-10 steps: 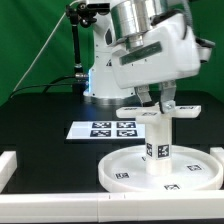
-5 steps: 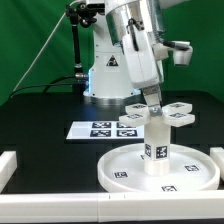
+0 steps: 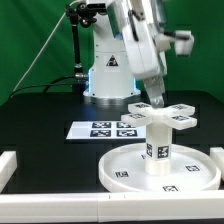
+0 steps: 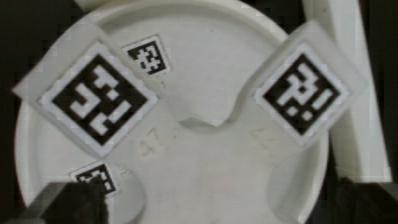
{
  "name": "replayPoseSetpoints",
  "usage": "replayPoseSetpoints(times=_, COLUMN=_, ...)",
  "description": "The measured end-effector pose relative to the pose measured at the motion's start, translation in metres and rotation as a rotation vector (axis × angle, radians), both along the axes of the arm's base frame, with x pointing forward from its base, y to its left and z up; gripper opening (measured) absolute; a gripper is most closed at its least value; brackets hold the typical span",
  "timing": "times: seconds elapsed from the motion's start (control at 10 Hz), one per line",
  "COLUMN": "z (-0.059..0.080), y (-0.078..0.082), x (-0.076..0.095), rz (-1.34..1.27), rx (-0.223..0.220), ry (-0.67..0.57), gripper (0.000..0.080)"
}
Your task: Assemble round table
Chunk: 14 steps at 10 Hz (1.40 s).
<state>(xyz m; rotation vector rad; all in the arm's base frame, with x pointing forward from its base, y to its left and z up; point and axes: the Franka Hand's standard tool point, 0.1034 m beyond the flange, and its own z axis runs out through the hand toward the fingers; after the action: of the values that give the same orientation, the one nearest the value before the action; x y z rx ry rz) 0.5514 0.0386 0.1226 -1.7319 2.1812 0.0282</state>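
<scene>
Opened wider since a second ago, the claw (image 3: pixel 152 100) now hangs open just above the foot (image 3: pixel 160 116).
All three parts look stacked: disc (image 3: pixel 120 168) flat on the surface (image 3: pixel 45 115), leg (image 3: pixel 158 145) upright at its centre, foot on top of the leg, so I judge the build nearly done, with only seating or tightening perhaps left; the wrist view shows the foot's (image 4: pixel 205 95) tagged arms close below, disc (image 4: pixel 214 25) behind. Marker board (image 3: pixel 103 129) lies at ten o'clock from the disc, a rail (image 3: pixel 8 163) at nine, both apart from it; nothing blocks the claw.
</scene>
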Motion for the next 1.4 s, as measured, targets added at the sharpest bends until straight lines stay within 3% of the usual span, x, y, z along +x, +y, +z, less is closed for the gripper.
replayPoseSetpoints(times=0.1, z=0.009, y=0.001, x=0.002, rz=-0.003, rx=0.005, ry=-0.015, gripper=0.0648)
replayPoseSetpoints(times=0.3, z=0.008, y=0.001, x=0.001, rz=0.02, rx=-0.002, ry=-0.019, gripper=0.0649)
replayPoseSetpoints(times=0.5, z=0.007, y=0.001, x=0.001, rz=0.143, rx=-0.037, ry=-0.048, gripper=0.0649)
replayPoseSetpoints(times=0.8, z=0.01, y=0.013, x=0.003, rz=0.632, rx=-0.172, ry=-0.065, gripper=0.0649)
replayPoseSetpoints(times=1.0, z=0.012, y=0.027, x=0.005, rz=0.931, rx=-0.177, ry=-0.041, gripper=0.0649)
replayPoseSetpoints(times=1.4, z=0.011, y=0.024, x=0.008, rz=1.181, rx=-0.236, ry=-0.124, gripper=0.0649)
